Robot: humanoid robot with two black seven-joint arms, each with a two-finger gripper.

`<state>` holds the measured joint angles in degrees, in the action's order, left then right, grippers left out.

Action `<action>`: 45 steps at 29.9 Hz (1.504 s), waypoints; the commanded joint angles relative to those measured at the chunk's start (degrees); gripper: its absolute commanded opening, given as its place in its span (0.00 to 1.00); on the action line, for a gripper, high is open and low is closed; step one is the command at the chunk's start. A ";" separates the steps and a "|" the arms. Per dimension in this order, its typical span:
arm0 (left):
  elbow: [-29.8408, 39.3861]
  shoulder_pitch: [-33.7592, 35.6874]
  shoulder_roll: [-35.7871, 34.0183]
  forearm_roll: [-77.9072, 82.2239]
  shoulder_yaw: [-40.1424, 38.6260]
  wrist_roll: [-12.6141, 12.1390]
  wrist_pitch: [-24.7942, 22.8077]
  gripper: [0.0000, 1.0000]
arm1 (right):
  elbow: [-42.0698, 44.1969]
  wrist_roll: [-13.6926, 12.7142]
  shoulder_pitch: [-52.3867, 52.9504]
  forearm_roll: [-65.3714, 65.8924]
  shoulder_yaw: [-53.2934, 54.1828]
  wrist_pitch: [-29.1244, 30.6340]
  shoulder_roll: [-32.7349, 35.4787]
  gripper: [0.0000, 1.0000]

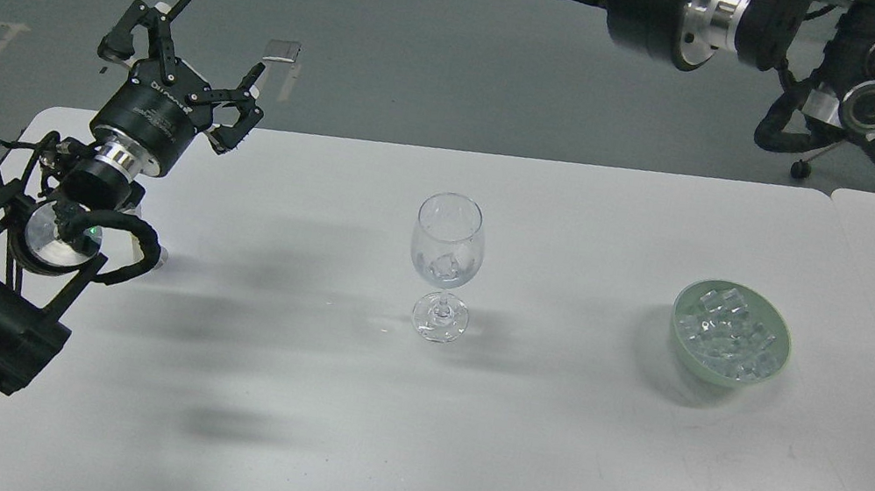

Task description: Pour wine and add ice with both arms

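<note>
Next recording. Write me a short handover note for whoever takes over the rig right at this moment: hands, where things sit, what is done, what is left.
Left hand: open, empty, raised over the table's far left corner.
Right hand: cut off at the top edge of the view; its state cannot be told.
Wine glass: upright at the middle of the white table, with at least one ice cube in its bowl. Any wine in it is too clear to confirm.
Green bowl: right of the glass, apart from it, full of ice cubes.
No bottle is in view.
Done: some ice added. Left: confirm the pour; add more ice if wanted.
</note>
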<state>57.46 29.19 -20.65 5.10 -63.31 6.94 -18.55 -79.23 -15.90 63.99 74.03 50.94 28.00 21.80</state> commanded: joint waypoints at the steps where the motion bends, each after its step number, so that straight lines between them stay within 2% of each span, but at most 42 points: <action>1: 0.02 -0.01 -0.09 0.09 0.03 -0.08 0.00 0.98 | 1.88 0.26 -4.65 -1.52 8.53 0.00 -0.53 0.94; 7: 0.02 0.25 0.00 0.18 0.03 -0.08 0.00 0.98 | 7.32 0.35 -10.37 -6.33 21.89 0.00 -1.93 0.94; 14: 0.02 0.34 0.17 0.18 0.03 0.00 0.00 0.98 | 16.98 0.52 -12.66 -19.25 33.15 0.00 -2.20 0.94; 19: 0.02 0.43 1.05 0.18 0.03 0.00 -0.17 0.98 | 22.79 0.52 -13.28 -27.16 37.47 0.00 -3.78 0.95; 23: 0.02 0.52 0.97 0.18 -0.06 0.00 -0.35 0.98 | 23.68 0.61 -14.94 -30.25 38.62 0.00 -4.57 0.96; 33: 0.02 0.69 1.23 0.18 -0.15 0.09 -0.35 0.98 | 23.68 0.52 -22.50 -36.83 44.42 -1.37 -13.27 0.98; 39: 0.02 1.05 1.49 0.09 -0.24 0.09 -0.35 0.98 | 23.77 0.43 -25.58 -47.12 44.42 -1.19 -13.54 0.98; 43: 0.02 1.05 1.58 0.09 -0.24 0.09 -0.26 0.98 | 23.94 0.70 -26.90 -48.63 44.51 -1.28 -14.68 0.97; 45: -0.06 1.05 2.02 0.09 -0.24 0.09 -0.26 0.98 | 24.03 1.75 -27.25 -48.71 44.77 -1.54 -15.38 0.97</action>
<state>57.48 30.22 -19.09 5.22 -63.55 7.03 -18.83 -55.31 -15.24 37.42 25.74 95.48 26.83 7.36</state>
